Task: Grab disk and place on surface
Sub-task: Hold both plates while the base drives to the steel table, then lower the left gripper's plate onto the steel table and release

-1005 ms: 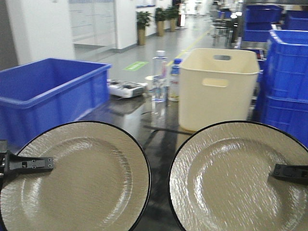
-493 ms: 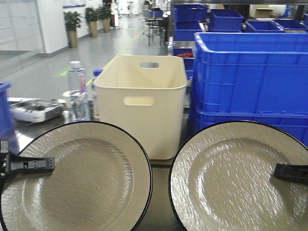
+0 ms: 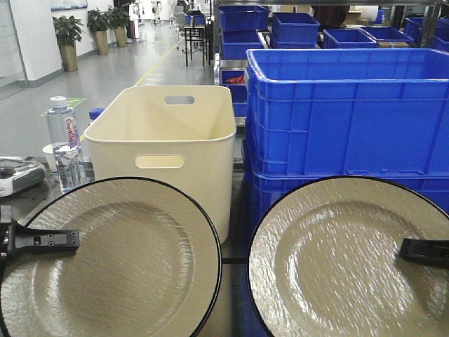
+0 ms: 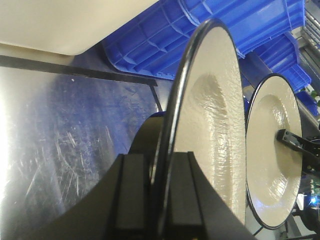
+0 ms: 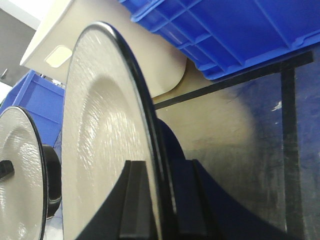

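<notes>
Two disks are held up side by side, both beige textured plates with black rims. The left disk (image 3: 119, 260) (image 4: 210, 115) is clamped at its rim by my left gripper (image 3: 70, 240) (image 4: 161, 160), which is shut on it. The right disk (image 3: 337, 260) (image 5: 100, 130) is gripped the same way by my right gripper (image 3: 405, 249) (image 5: 160, 167). Both hang above the surface (image 4: 60, 130) (image 5: 235, 140), a dark glossy tabletop crossed by black tape lines (image 4: 75, 70) (image 5: 290, 125).
A cream tub (image 3: 165, 133) stands on the tabletop just behind the left disk. Stacked blue crates (image 3: 351, 112) rise behind the right disk. A water bottle (image 3: 62, 137) and a grey device (image 3: 14, 175) sit at the far left.
The whole background has slid left: the blue bin at the left has gone out of view and the blue crates have come in at the right. Both disks stay held as before.
</notes>
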